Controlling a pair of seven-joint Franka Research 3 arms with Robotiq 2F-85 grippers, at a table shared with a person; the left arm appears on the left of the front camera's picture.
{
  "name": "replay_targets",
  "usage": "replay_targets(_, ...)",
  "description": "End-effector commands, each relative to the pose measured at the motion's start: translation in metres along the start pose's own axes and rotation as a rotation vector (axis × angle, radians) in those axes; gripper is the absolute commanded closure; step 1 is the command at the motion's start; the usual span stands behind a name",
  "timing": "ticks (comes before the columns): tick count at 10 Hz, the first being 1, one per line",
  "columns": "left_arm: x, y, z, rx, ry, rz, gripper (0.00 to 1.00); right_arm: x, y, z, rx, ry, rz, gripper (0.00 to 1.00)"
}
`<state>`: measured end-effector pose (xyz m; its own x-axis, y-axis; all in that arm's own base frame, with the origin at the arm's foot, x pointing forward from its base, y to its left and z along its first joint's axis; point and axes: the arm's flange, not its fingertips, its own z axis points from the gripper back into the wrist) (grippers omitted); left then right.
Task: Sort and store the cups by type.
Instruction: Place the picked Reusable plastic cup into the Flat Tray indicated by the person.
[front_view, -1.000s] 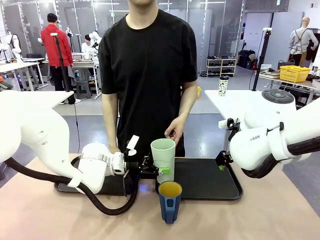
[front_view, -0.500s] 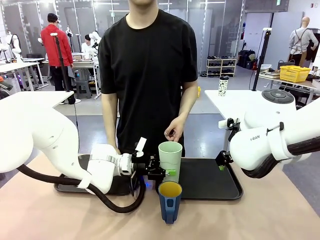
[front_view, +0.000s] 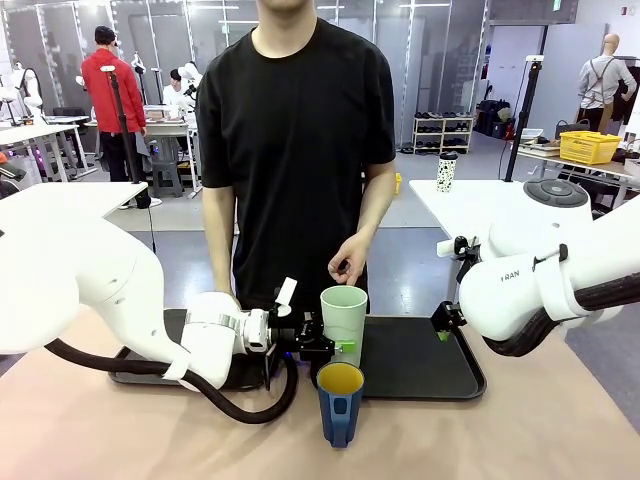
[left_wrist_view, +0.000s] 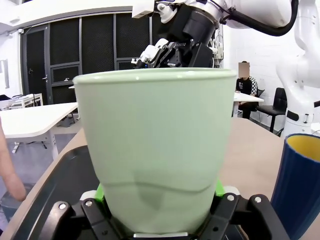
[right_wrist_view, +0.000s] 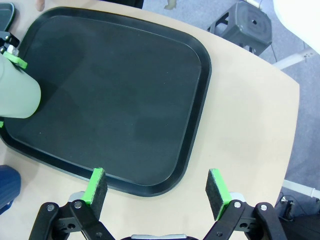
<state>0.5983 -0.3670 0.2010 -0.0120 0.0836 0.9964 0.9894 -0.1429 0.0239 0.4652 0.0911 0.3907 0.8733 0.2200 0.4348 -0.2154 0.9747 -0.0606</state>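
Note:
My left gripper (front_view: 336, 346) is shut on the lower part of the pale mint-green tumbler (front_view: 343, 316), holding it upright at the left edge of the right black tray (front_view: 425, 362). Up close, the tumbler (left_wrist_view: 157, 150) sits between my left gripper's (left_wrist_view: 159, 192) green pads. The dark blue mug (front_view: 340, 402), yellow inside, stands on the table just in front of the tumbler and to its right in the left wrist view (left_wrist_view: 299, 185). My right gripper (right_wrist_view: 156, 189) hangs open above the tray's (right_wrist_view: 125, 90) near right edge, with the tumbler (right_wrist_view: 15, 92) at far left.
A second black tray (front_view: 140, 374) lies behind my left arm. A person in a black shirt stands at the far side, one hand (front_view: 349, 262) hanging just above the tumbler. The tan table runs bare in front of the mug.
My left gripper has carried the tumbler a little to the right, toward the right tray. The right arm and the blue mug have not moved.

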Motion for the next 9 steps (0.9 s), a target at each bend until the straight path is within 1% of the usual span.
replay_targets(1,-0.002,0.009,-0.006,0.016,0.012,0.018,0.17,-0.001,0.000,0.001,0.001,-0.002,0.008,0.00)
replay_targets(5,-0.010,0.013,-0.004,0.008,0.043,0.008,0.17,-0.001,0.000,0.001,0.001,-0.002,0.008,0.00)
replay_targets(9,-0.015,0.016,0.001,-0.002,0.032,0.006,0.17,-0.001,0.000,0.001,0.001,-0.002,0.008,0.00)
